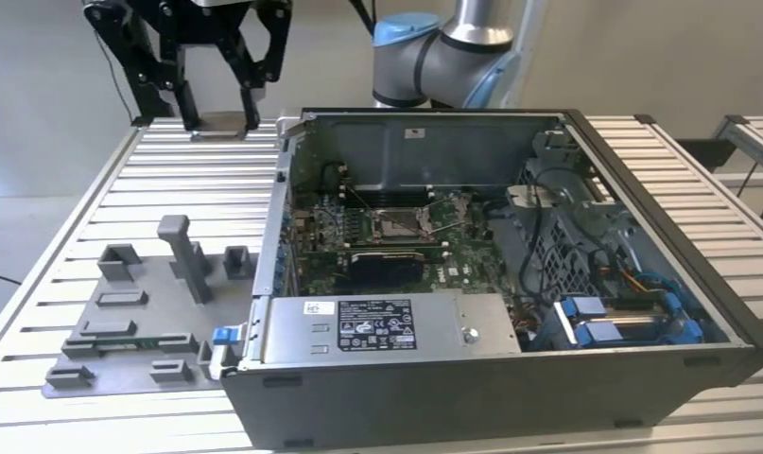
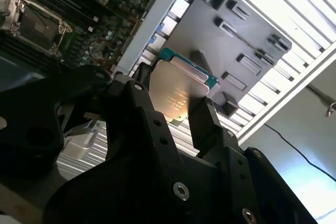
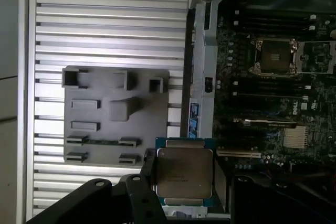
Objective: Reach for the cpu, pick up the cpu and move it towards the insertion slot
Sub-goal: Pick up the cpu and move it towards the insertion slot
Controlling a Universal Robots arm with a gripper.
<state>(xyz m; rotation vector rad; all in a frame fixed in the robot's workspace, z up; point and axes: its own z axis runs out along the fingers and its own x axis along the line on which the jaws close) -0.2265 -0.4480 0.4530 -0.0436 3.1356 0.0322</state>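
Observation:
The cpu [image 1: 222, 122] is a small flat square chip with a silvery-beige top. It hangs high over the far part of the slatted table, at the exterior view's left. My gripper [image 1: 219, 115] is shut on it, one black finger on each side. Both wrist views show the cpu [image 2: 176, 92] [image 3: 184, 174] close up, with a teal rim, pinched between the fingers [image 2: 203, 121] [image 3: 148, 167]. The insertion slot [image 1: 398, 222] [image 2: 35, 23] [image 3: 275, 56] is a silver-framed socket on the green board inside the open computer case. It lies well apart from the cpu, lower down and towards the exterior view's right.
A grey plastic fixture plate [image 1: 142, 312] [image 3: 115, 114] [image 2: 231, 40] with upright blocks lies on the slatted table [image 1: 180, 180] beside the case. The case wall [image 1: 286, 189] stands between gripper and board. Cables and blue drive brackets [image 1: 608, 322] fill the case's right side.

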